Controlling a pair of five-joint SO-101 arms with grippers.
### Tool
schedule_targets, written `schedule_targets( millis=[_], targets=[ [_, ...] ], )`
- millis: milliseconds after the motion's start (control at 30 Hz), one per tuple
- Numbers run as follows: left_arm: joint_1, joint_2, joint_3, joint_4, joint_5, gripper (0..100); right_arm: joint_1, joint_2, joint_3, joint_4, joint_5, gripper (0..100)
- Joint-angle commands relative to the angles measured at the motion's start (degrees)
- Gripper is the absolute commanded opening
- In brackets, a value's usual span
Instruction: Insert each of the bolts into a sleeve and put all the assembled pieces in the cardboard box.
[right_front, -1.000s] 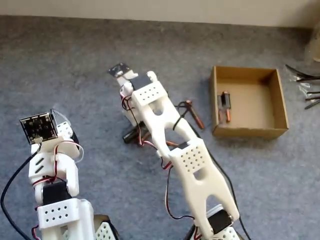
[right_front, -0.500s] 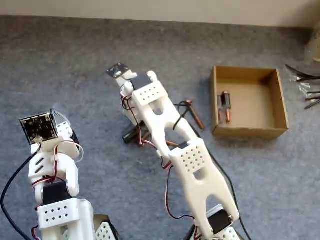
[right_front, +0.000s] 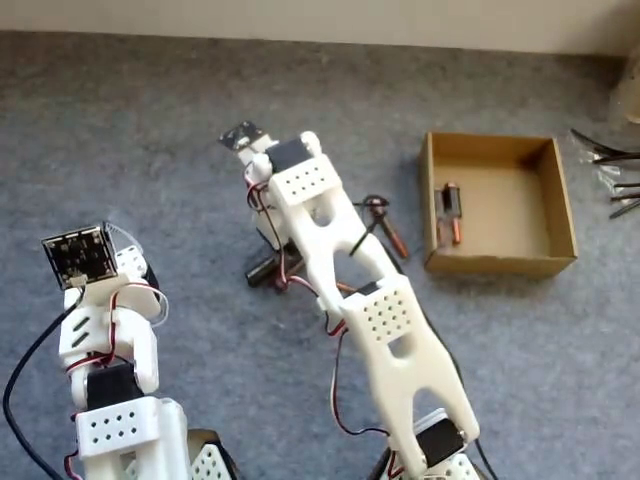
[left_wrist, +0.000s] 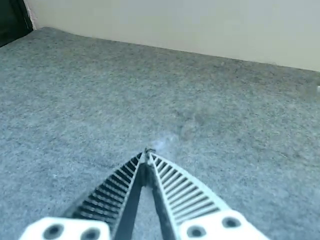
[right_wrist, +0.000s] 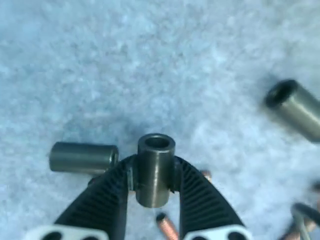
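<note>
High view: cardboard box (right_front: 500, 265) sits at 3 o'clock, one assembled piece (right_front: 450, 210) inside by its 9 o'clock wall, loose bolt (right_front: 392, 235) just outside. Left wrist: left gripper (left_wrist: 146, 155) pinched together over carpet (left_wrist: 225, 110). Right wrist: right gripper (right_wrist: 154, 175) clamped on an upright sleeve (right_wrist: 156, 167), second sleeve (right_wrist: 82, 157) lying just beside.

3 sleeves: upright sleeve (right_wrist: 156, 170), lying sleeve (right_wrist: 82, 157), far sleeve (right_wrist: 296, 107). At least 2 loose bolts, total unclear: bolt by box (right_front: 391, 236), copper bolt end (right_wrist: 167, 227). 1 assembled piece (right_front: 450, 212). 1 cardboard box (right_front: 500, 265). 2 arms: left arm (right_front: 105, 340), right arm (right_front: 385, 320).
</note>
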Motion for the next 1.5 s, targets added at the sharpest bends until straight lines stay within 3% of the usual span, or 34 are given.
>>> schedule_targets(
  millis=[0, 267, 600, 1000, 1233, 1467],
  targets=[
    [-0.2, -0.8, -0.6, -1.0, -0.1, 0, 1.7, -3.6, -8.0, 1.5, 2.0, 0.5],
    [-0.1, -0.8, -0.5, -1.0, -0.1, 0, 2.6, -4.0, -16.7, 1.8, 1.9, 0.5],
    [1.0, -0.8, 0.0, -1.0, -0.2, 0, 2.9, -17.2, -19.4, 1.9, 1.9, 0.5],
    [1.1, -0.8, 0.0, -1.1, -0.2, 0, 4.4, -44.1, 6.5, 1.6, 1.9, 0.5],
    [1.3, -0.8, 0.1, -1.1, -0.2, 0, 10.2, -55.3, 15.9, 1.5, 1.8, 0.5],
    [6.0, -0.8, 0.1, -0.8, -0.4, 0, 15.3, -63.3, 22.5, 1.5, 1.8, 0.5]
  ],
)
